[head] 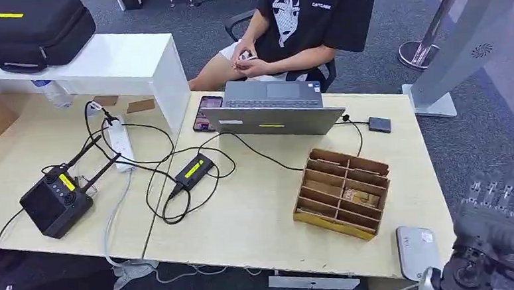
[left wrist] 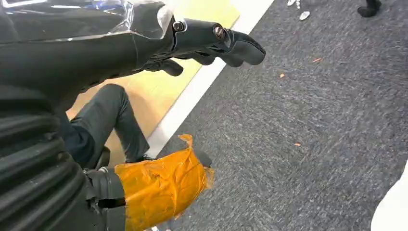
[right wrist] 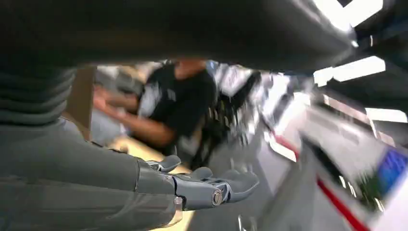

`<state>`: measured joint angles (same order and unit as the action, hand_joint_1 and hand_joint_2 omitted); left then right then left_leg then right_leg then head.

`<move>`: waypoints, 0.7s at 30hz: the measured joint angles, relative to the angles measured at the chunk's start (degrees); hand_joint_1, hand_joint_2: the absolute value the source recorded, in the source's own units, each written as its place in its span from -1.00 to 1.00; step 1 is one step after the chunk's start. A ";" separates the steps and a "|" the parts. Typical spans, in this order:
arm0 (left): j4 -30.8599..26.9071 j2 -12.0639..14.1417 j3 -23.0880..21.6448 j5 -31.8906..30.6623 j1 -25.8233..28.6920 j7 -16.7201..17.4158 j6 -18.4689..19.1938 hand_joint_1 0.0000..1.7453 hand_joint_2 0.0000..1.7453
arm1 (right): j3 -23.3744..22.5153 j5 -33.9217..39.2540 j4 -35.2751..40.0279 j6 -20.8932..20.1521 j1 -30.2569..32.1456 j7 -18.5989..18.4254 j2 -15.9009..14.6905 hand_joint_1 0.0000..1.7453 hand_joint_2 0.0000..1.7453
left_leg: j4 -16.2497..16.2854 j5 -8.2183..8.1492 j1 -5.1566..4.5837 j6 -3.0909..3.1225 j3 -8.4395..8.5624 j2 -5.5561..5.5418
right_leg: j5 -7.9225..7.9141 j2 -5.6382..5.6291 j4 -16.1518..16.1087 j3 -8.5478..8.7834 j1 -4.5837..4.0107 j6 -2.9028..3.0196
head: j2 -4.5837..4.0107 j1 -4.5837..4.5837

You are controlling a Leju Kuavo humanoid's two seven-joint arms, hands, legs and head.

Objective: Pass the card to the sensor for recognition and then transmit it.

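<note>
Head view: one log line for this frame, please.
phase: pre-grasp | right hand: open, off table edge | left hand: open, over floor | card: in wooden organizer | sensor: untouched

The table [head: 258, 211] was pale wood, crossed by black cables [head: 170, 189]. A tan wooden organiser [head: 342, 192] sat lower right of centre; a grey laptop [head: 272, 107] bore a yellow strip. The person's shirt [head: 314, 16] was black with a white print. The carpet [head: 394, 18] was dark grey.
</note>
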<state>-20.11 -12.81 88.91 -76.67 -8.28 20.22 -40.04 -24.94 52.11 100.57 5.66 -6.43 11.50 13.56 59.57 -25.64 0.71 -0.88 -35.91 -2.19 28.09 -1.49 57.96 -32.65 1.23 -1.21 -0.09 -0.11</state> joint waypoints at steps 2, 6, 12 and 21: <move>0.00 -0.02 0.00 0.37 0.04 0.02 0.00 -1.00 1.00 | -0.30 0.63 1.24 0.94 1.39 0.74 1.18 -1.00 -1.00 | -0.01 -0.01 0.01 -0.02 0.00 0.01 | 0.01 0.00 0.00 0.00 0.00 0.00 | 0.00 -0.02; -0.15 0.04 0.02 2.40 0.07 0.92 0.00 -1.00 1.00 | -0.96 -2.97 5.70 16.60 10.48 7.69 3.91 -1.00 -1.00 | 0.00 -0.10 -0.02 0.04 -0.01 -0.01 | 0.07 0.03 -0.02 0.04 0.03 -0.06 | 0.00 -0.02; -0.15 -0.09 -0.02 -2.12 -0.07 4.44 0.00 -1.00 1.00 | -5.90 -14.45 7.62 31.13 17.24 19.95 5.18 -1.00 -1.00 | 0.01 -0.18 -0.05 0.04 0.07 0.10 | 0.09 -0.04 -0.02 0.04 0.05 -0.05 | 0.00 0.00; -0.07 -0.90 -0.96 -4.83 -0.10 3.76 0.00 -1.00 1.00 | -9.59 -40.12 15.28 34.12 17.42 28.63 5.22 -1.00 -1.00 | 0.01 -0.20 -0.06 0.07 0.07 0.14 | 0.10 -0.05 -0.02 0.06 0.05 -0.05 | 0.00 -0.04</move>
<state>-20.17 -13.70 87.95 -81.50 -8.37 23.98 -40.04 -34.53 11.99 115.85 39.78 11.00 40.13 18.78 59.58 -25.85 0.65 -0.80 -35.84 -2.05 28.18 -1.54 57.94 -32.59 1.28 -1.26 -0.09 -0.15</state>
